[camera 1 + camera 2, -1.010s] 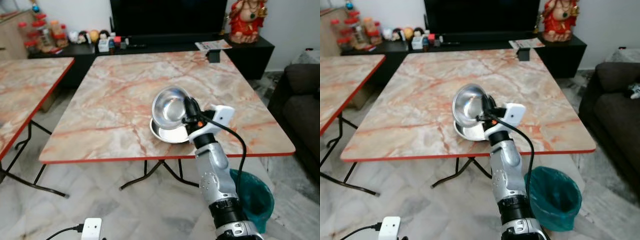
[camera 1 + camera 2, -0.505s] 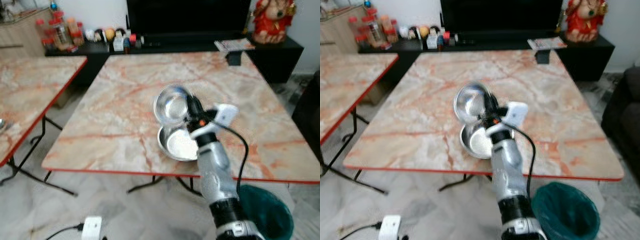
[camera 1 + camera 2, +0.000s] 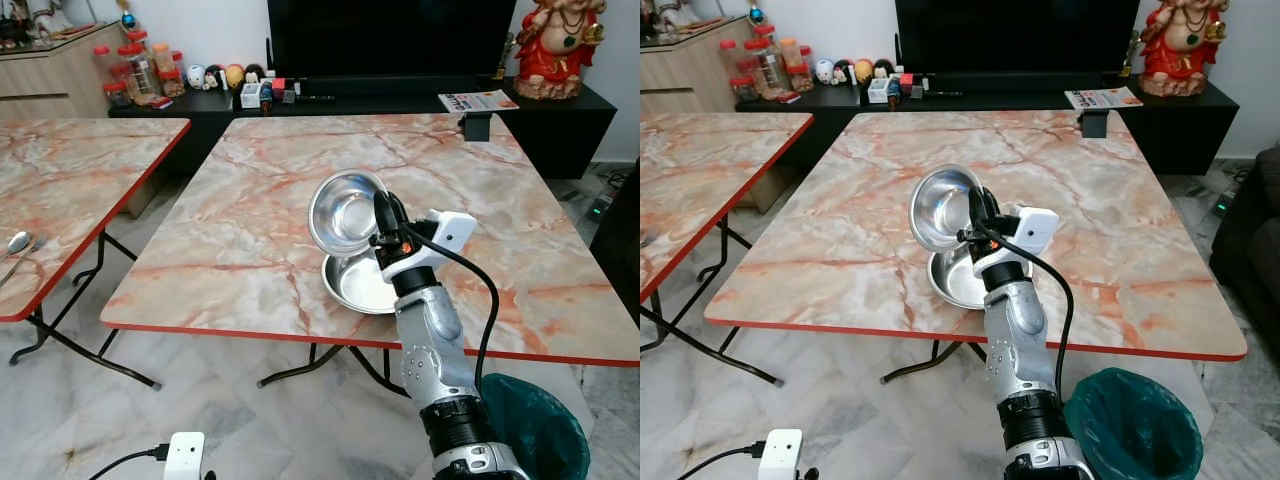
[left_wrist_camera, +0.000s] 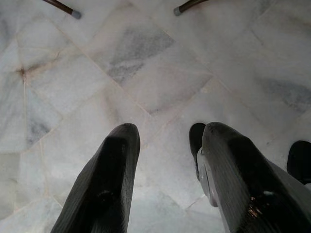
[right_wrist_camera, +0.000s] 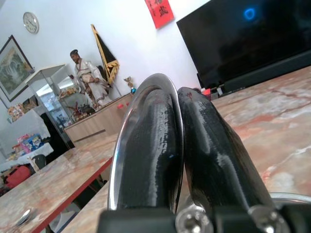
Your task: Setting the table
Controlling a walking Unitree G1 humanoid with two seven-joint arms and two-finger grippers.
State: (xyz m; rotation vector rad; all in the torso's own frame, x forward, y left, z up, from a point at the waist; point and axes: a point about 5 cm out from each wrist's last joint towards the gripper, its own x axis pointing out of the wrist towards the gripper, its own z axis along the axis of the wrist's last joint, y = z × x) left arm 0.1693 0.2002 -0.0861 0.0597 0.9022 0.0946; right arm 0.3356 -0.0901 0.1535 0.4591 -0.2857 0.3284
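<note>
**Right gripper holds a steel bowl over a second bowl on the marble table**

Right gripper (image 3: 381,214) is clenched on the rim of a steel bowl (image 3: 344,209), held on edge, its open side facing the head cameras. In the right wrist view the two black fingers (image 5: 204,141) sandwich the bowl's rim with no gap showing. The bowl hangs just above a second steel bowl (image 3: 360,284), which sits flat on the marble table (image 3: 250,230) near its front edge. Held bowl is at 11 o'clock of the lower one, overlapping it in the head views; contact between them can't be judged.

Left gripper (image 4: 165,170) hangs idle over the marble floor (image 4: 146,73), fingers spread apart, nothing between them.

Around the scene: second marble table (image 3: 60,190) at 9 o'clock with a spoon (image 3: 17,243) on it, TV (image 3: 390,40) at 12 o'clock behind the table, red statue (image 3: 563,45) at 1 o'clock on the black cabinet, green bin (image 3: 535,430) at 5 o'clock on the floor beside the right arm
</note>
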